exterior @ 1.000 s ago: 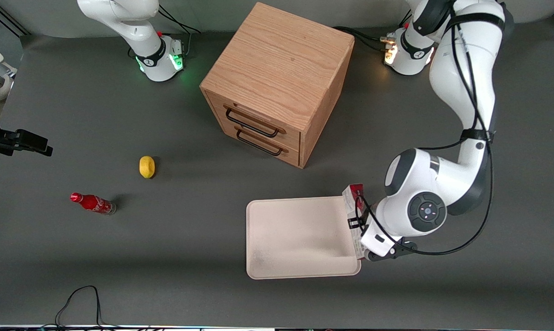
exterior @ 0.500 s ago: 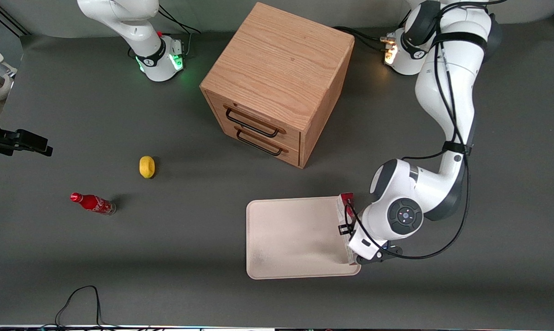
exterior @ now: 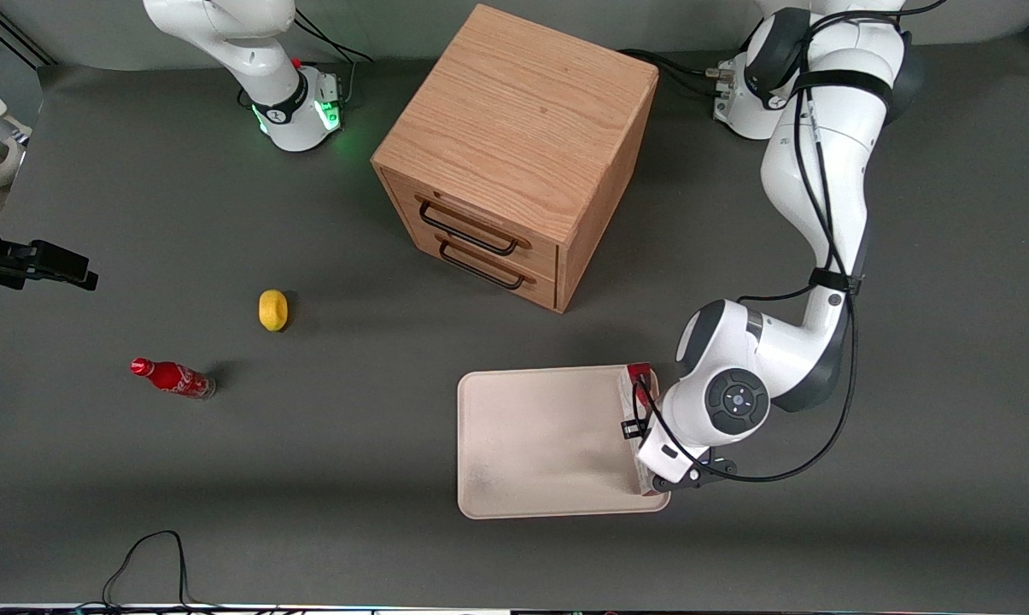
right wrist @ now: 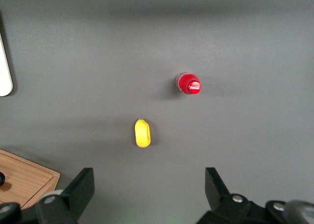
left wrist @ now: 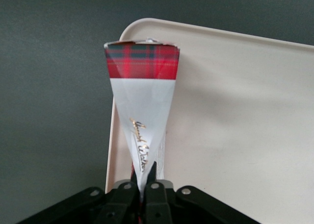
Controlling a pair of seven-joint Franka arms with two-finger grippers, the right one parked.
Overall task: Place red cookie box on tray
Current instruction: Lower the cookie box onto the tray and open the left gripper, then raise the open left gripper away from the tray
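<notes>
Tool clamped tight on the red cookie box, fingers pinching its thin edge so the carton hangs lengthwise out ahead of the wrist. From the wrist view the box's tartan end points toward one rounded corner of the tray, and the carton sits right over the tray's rim, partly above the cream surface and partly above the dark tabletop. Whether it touches the tray, can't say from here.

From the front, the box peeks out beside the arm's big wrist joint, along the tray side that faces the working arm's end of the tabletop. Gripping a slim carton by its edge makes sense: it lets the flat panel go down first. My read is that it's being let go right here, with no more travel toward the tray's middle, though it could tip off the rim.

Around the tray: a wooden drawer cabinet stands farther from the front camera than the tray, and a lemon and a small red soda bottle lie well off toward the parked arm's end.
</notes>
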